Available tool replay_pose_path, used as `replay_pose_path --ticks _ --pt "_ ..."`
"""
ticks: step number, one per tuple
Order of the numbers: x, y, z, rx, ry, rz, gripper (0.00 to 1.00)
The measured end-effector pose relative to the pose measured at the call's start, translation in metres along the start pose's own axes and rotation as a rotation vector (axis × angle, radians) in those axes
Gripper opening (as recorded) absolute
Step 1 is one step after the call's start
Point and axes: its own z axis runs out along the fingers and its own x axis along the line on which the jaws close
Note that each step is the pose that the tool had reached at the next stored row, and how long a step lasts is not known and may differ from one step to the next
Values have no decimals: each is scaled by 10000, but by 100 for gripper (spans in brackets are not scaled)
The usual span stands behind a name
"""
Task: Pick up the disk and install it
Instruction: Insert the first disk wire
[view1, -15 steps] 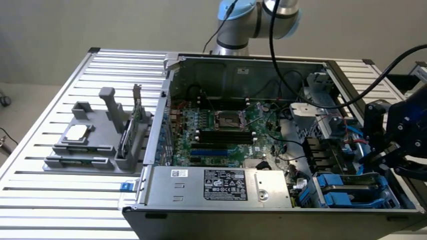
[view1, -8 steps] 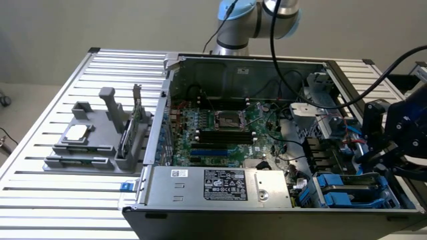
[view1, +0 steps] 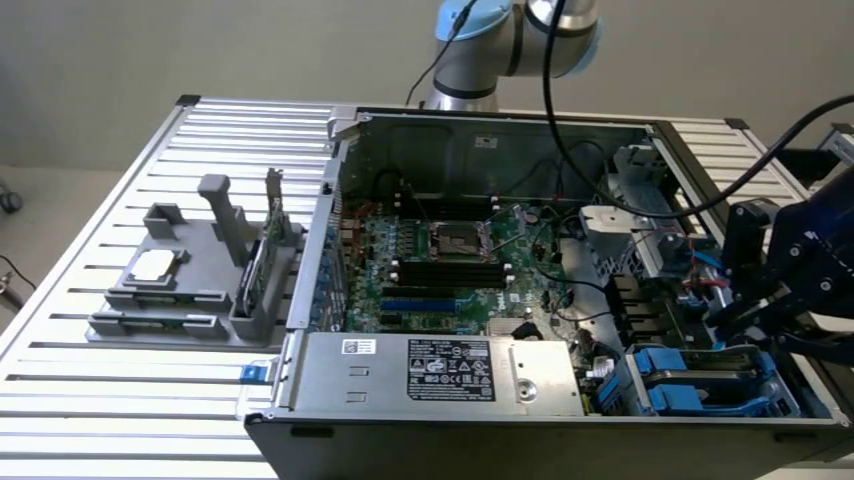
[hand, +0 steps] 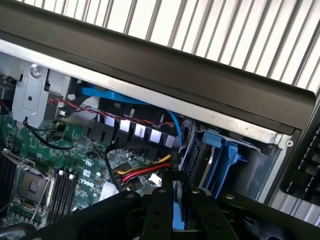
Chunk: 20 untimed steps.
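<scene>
The arm (view1: 801, 262) has its fingers (hand: 161, 212) pinched nearly closed on a thin blue strip. That looks like the carrier edge of the disk (hand: 176, 212) seen end-on, so the disk is up in the grip. It hangs over the corner of the case (view1: 534, 452) at the exterior view's right, above the table (view1: 80, 420). Holding it on edge makes sense: the bay (hand: 227, 157) just ahead seems to take drives slotted between its blue rails, and the disk is turned to match. Red and yellow power leads (hand: 142, 172) sit just beside the grip, which is probably why the arm is on the outer-wall side. By the look of it, the disk isn't seated yet.
</scene>
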Motion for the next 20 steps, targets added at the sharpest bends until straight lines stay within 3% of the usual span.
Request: replay_pose_path --ticks 2,4,8,10,12,16,20 --pt "-1 -1 2 56 -31 146 16" --pt "0 0 2 88 -116 282 16" --pt "0 0 2 163 -430 533 16" --pt "0 0 2 183 -534 693 16" --pt "-1 0 3 185 -582 889 16" --pt "0 0 2 162 -624 1352 16" --pt "0 0 2 150 -720 1758 16"
